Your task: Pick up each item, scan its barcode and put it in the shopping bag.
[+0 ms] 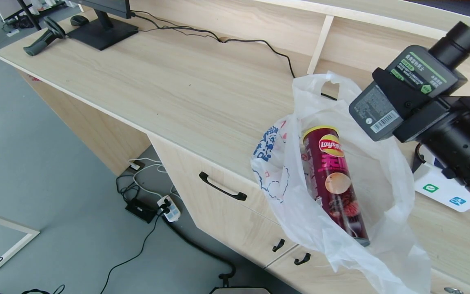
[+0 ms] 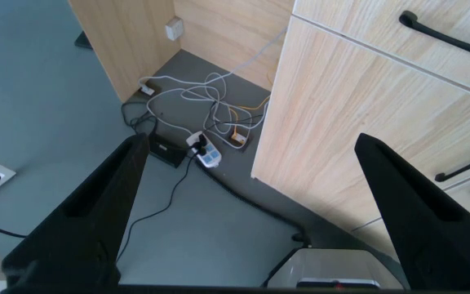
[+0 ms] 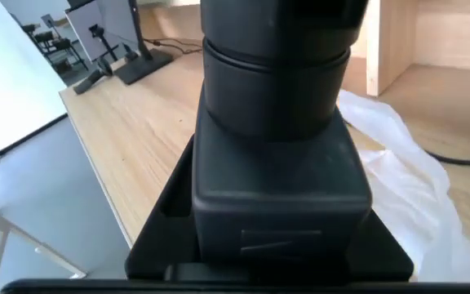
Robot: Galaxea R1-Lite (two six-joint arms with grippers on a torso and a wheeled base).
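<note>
- Counter (image 1: 178,90): a light wood worktop with drawers below. It carries the bag, the can and the scanner.
- Shopping bag (image 1: 386,171): thin white plastic, lying at the near right of the counter with its mouth gaping upward and its lower part sagging over the front edge.
- Crisp can (image 1: 335,179): a dark red tube lying tilted inside the bag, lid end uppermost. Judged as one item already bagged.
- Right gripper (image 1: 416,116): hangs above the bag's right rim, jaws clamped on the dark bottle (image 1: 402,94).
- Dark bottle: a grey-black, square-shouldered container with a round black cap. It is held tilted, and its barcode label faces up and toward the bag side.
- Left gripper (image 2: 251,143): low beside the drawer fronts and pointing at the floor, with its jaws spread wide and nothing between them.
- Barcode scanner (image 1: 43,38): a handheld unit lying at the far left end of the counter beside the monitor stand (image 1: 102,30), well apart from the bag and the bottle.
- Progress, as a judgement: the bottle is beside the bag rather than the scanner, so the step in hand looks like bagging. Whether its code has been read cannot be told. The bottle is not yet in the bag.
</note>
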